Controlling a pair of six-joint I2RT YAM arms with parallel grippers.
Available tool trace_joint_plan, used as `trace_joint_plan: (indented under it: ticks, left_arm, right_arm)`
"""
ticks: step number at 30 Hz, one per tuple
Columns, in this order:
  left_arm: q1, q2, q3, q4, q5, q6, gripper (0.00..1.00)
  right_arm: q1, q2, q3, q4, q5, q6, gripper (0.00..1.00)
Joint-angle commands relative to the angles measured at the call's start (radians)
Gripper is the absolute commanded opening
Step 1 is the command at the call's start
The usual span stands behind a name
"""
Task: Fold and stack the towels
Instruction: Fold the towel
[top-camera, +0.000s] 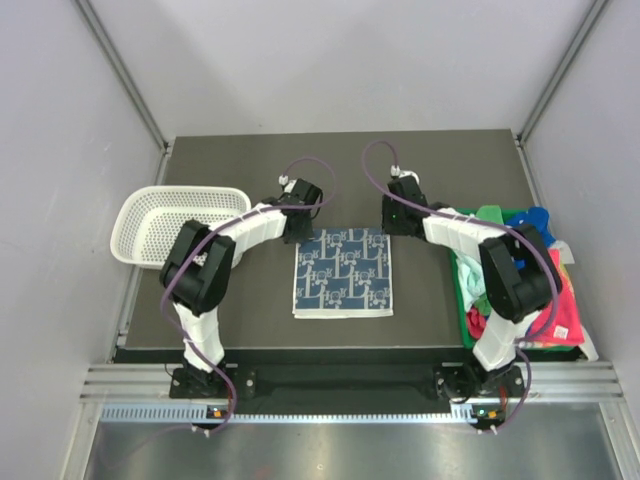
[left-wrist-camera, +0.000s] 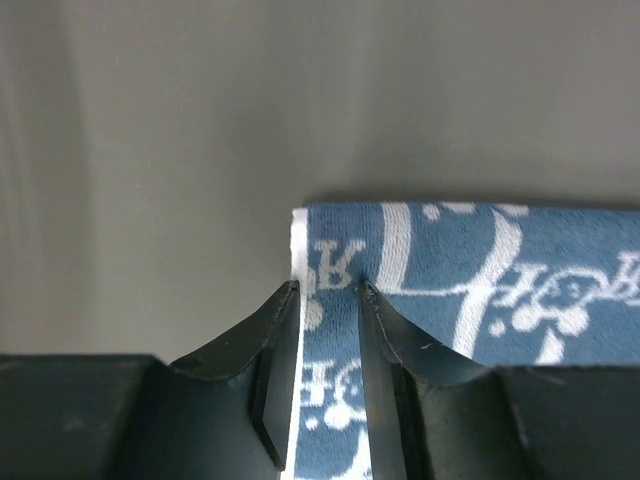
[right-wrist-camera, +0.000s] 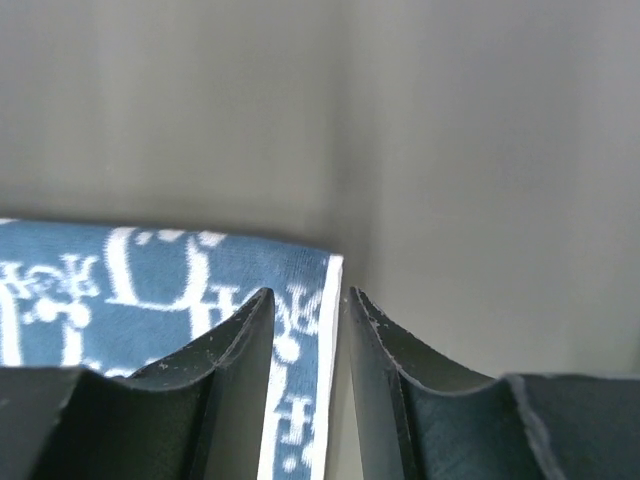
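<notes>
A blue-and-white patterned towel (top-camera: 343, 272) lies folded flat in the middle of the dark table. My left gripper (top-camera: 297, 232) is at its far left corner and my right gripper (top-camera: 392, 222) at its far right corner. In the left wrist view the left gripper (left-wrist-camera: 328, 285) stands open, its fingers straddling the towel's (left-wrist-camera: 480, 280) white side edge. The right wrist view has the right gripper (right-wrist-camera: 305, 292) open too, astride the towel's (right-wrist-camera: 150, 280) right edge, which lies flat. Other towels, green (top-camera: 490, 215), royal blue (top-camera: 535, 218) and pink (top-camera: 565, 310), are heaped at the right.
A white mesh basket (top-camera: 130, 215) stands at the table's left edge, beside the left arm. The green bin (top-camera: 462, 290) with the heap of cloths sits at the right edge, under the right arm's elbow. Grey walls close in both sides.
</notes>
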Motion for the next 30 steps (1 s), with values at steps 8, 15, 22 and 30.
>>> trace_joint_plan:
  ticks: [8,15,22,30]
  left_arm:
    - [0.006,0.047,0.046,0.01,-0.084,0.019,0.36]
    - [0.006,0.034,0.012,0.063,-0.064,0.028,0.43]
    - [0.043,0.012,-0.032,0.126,-0.024,0.031,0.47]
    - [0.079,-0.019,-0.075,0.183,0.019,0.04,0.47]
  right_arm:
    - [0.011,0.137,0.07,0.0,0.039,-0.029,0.37]
    - [0.008,0.151,0.061,0.041,0.033,-0.026,0.37]
    - [0.008,0.145,0.057,0.056,0.018,-0.021,0.34]
    - [0.008,0.151,0.052,0.07,0.007,-0.02,0.28]
